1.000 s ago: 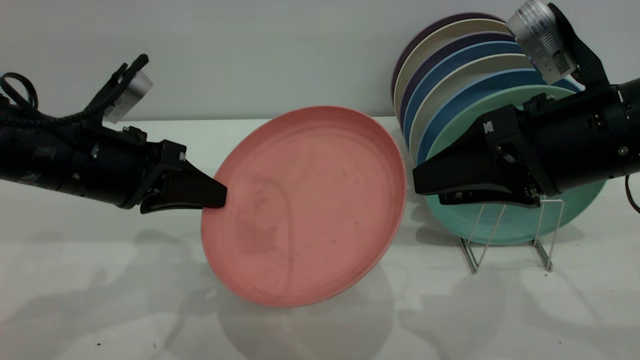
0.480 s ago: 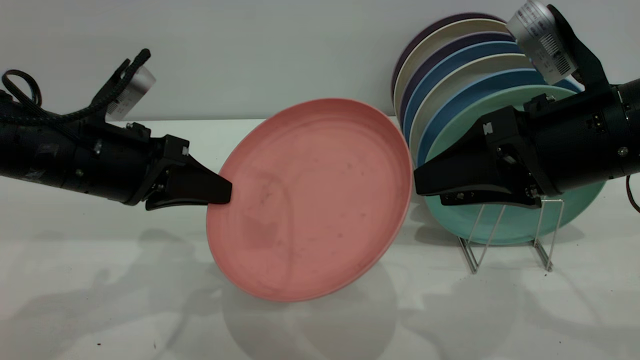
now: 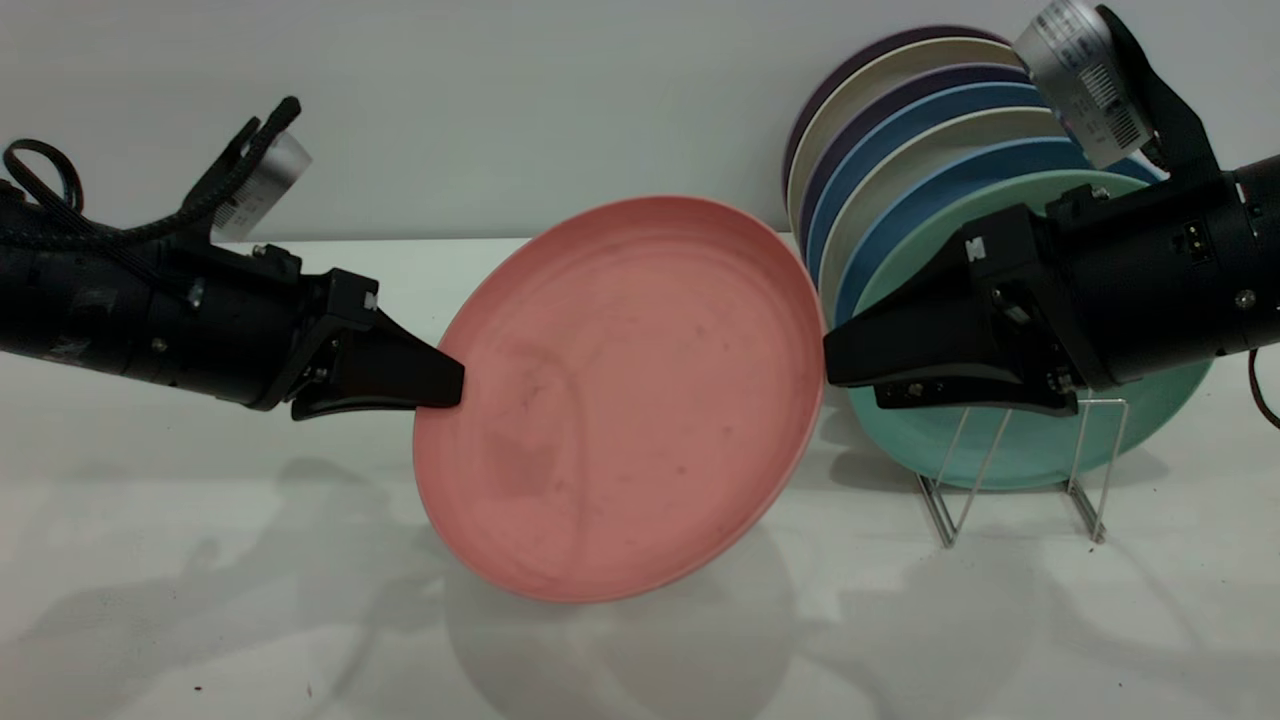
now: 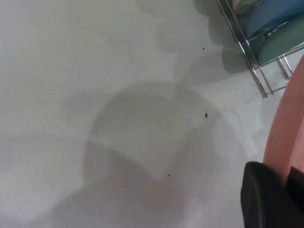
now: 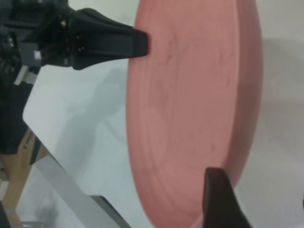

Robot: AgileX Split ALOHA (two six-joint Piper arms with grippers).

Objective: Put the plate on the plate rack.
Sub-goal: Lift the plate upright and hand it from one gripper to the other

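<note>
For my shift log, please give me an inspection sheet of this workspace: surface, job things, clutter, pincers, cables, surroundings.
Surface: white table, a few dark specks, shadows.
Job things: pink plate held tilted above the table, not in the rack yet.
Clutter: green plate at the rack's front, blue, cream and purple plates behind it.
Pincers: left pincer shut on the plate's left rim; right pincer at its right rim, grip unclear.
Cables: black cable on the left arm.
Surroundings: plain grey wall.
</note>
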